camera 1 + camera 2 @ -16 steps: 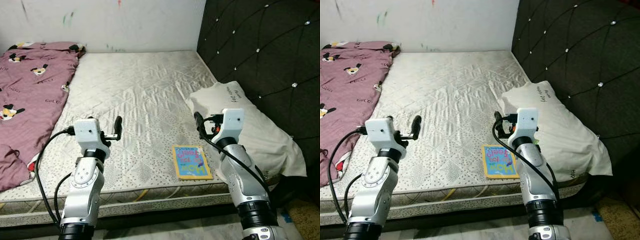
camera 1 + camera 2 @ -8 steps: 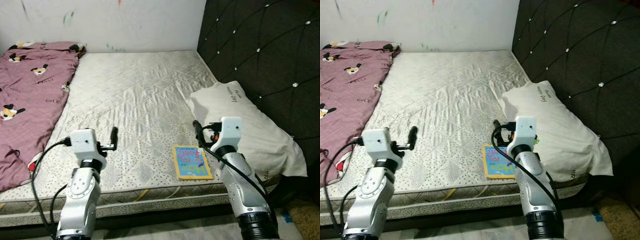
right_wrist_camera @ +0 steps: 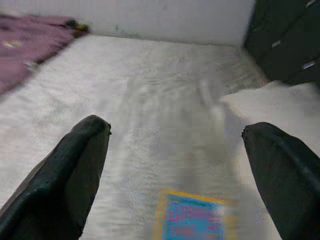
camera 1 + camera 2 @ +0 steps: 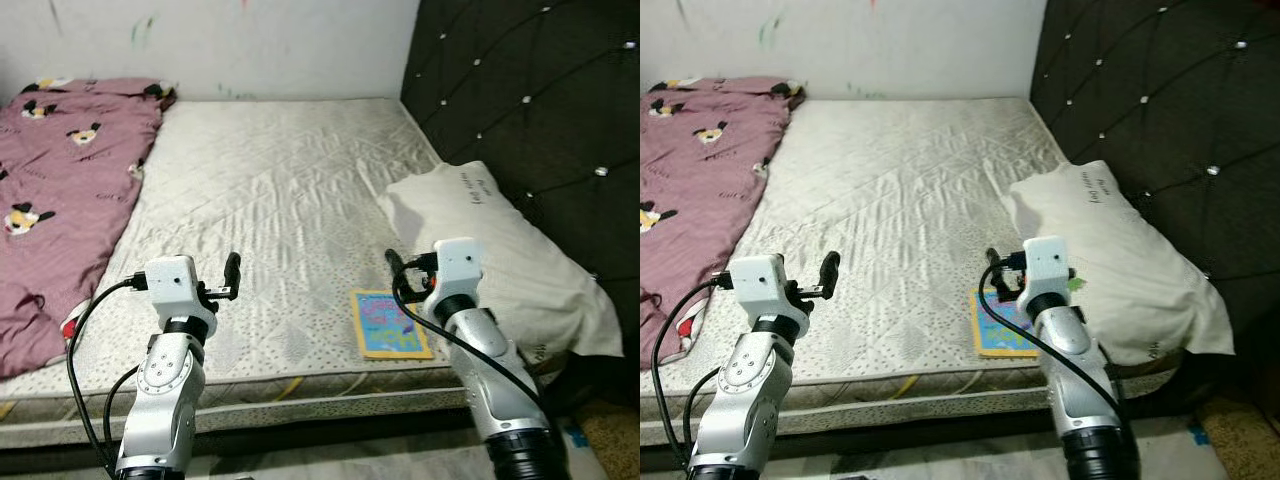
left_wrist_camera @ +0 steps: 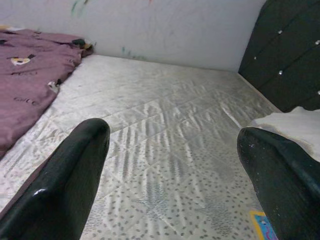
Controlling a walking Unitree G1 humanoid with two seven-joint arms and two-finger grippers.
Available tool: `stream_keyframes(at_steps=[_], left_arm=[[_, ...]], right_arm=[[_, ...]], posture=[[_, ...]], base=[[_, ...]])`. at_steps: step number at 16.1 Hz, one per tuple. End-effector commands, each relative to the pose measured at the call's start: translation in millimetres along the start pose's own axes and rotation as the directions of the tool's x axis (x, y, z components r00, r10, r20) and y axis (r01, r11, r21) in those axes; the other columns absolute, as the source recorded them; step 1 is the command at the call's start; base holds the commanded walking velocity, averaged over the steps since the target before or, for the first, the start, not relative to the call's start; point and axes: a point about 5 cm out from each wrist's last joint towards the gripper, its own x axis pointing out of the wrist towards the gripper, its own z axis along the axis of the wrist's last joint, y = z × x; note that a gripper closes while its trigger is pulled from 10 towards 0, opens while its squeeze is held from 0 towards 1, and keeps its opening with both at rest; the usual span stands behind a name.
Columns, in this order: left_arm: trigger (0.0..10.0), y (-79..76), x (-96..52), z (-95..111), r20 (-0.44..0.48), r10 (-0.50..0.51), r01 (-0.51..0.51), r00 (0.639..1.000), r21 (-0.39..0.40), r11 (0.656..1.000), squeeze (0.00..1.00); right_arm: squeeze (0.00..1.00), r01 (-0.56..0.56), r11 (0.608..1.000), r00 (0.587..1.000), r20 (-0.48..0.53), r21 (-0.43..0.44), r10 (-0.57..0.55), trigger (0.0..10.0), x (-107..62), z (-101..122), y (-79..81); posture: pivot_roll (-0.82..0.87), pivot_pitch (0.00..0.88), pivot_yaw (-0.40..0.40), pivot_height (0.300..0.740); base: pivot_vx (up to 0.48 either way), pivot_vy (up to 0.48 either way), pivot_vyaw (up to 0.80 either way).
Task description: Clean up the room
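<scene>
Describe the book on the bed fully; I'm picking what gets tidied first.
The book is thin, with a blue cover, pink lettering and a yellow border. It lies flat and closed, face up on the mattress near the front edge, beside the white pillow. The open right claw hovers well above it, not touching.

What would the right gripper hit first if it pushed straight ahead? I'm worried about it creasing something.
Likely the far wall, not the book: it lies on the mattress ahead of and well below the open right gripper, with the pillow off to one side. Depth is unclear.
</scene>
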Motion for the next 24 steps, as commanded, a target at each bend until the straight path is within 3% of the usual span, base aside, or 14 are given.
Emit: stream_keyframes(at_steps=[1, 4, 8, 13, 15, 17, 18, 21, 22, 24], left_arm=[[10.0, -0.2, 2.9, 6, 0.016, -0.006, 0.006, 1.0, 0.004, 1.0, 0.0], [10.0, -1.1, 4.7, 7, 0.015, -0.011, 0.01, 1.0, 0.005, 1.0, 0.0], [10.0, -0.7, 6.1, 7, 0.01, -0.011, 0.011, 1.0, 0.008, 1.0, 0.0], [10.0, -1.5, 7.0, 7, 0.009, -0.015, 0.015, 1.0, 0.009, 1.0, 0.0], [10.0, -1.7, 6.9, 7, 0.007, -0.015, 0.015, 1.0, 0.008, 1.0, 0.0], [10.0, -1.9, 6.3, 6, 0.004, -0.014, 0.014, 1.0, 0.012, 1.0, 0.0], [10.0, -1.6, 6.2, 5, 0.007, -0.011, 0.011, 1.0, 0.016, 1.0, 0.0], [10.0, 5.3, 6.6, 10, 0.042, 0.049, -0.05, 0.998, 0.019, 0.999, 0.0], [10.0, 6.5, 6.8, 11, 0.046, 0.053, -0.054, 0.998, 0.005, 0.999, 0.0], [10.0, 6.7, 7.0, 12, 0.05, 0.032, -0.031, 0.998, -0.004, 0.999, 0.0]], right_arm=[[0.0, -0.016, 1.0, 1.0, 0.01, 0.018, 0.015, 10.0, -0.1, 4, 2.6], [0.0, 0.021, 1.0, 1.0, -0.001, 0.016, -0.021, 10.0, -0.2, 3, -4.4], [0.0, -0.017, 1.0, 1.0, 0.013, -0.002, 0.017, 10.0, 1.5, 8, -2.7], [0.0, -0.031, 1.0, 1.0, 0.005, 0.002, 0.031, 10.0, 0.7, 5, 0.2], [0.0, -0.022, 1.0, 1.0, 0.001, 0.015, 0.022, 10.0, 0.6, 4, -0.5], [0.0, -0.003, 0.996, 1.0, 0.018, 0.084, 0.001, 10.0, 0.4, 6, -2.7], [0.0, 0.071, 0.997, 0.997, -0.007, 0.039, -0.071, 10.0, 1.8, 4, -8.3], [0.0, 0.052, 0.999, 0.995, 0.089, 0.005, -0.052, 10.0, 1.7, 9, -4.3], [0.0, 0.073, 0.995, 0.99, 0.128, -0.074, -0.063, 10.0, 0.7, 12, -5.3], [0.0, 0.021, 1.0, 0.993, 0.119, 0.022, -0.023, 10.0, -0.6, 13, -1.3]], posture=[[0.0, 0.02, -0.008, 0.74], [0.0, 0.022, -0.007, 0.74], [0.0, 0.023, -0.005, 0.74], [-0.01, 0.024, -0.005, 0.74], [-0.01, 0.026, -0.005, 0.74], [-0.01, 0.027, -0.005, 0.74], [-0.01, 0.027, -0.005, 0.74], [0.0, 0.028, -0.003, 0.74], [0.0, 0.027, -0.003, 0.74], [-0.01, 0.027, -0.002, 0.74]], base=[[0.0, 0.368, 0.0], [0.0, 0.371, 0.0], [0.0, 0.38, 0.0], [0.0, 0.418, 0.73], [0.0, 0.448, 0.0], [0.0, 0.437, 0.0], [0.0, 0.0, 0.0], [0.0, 0.0, 0.0], [0.0, 0.0, 0.0], [0.0, 0.0, 0.0]])
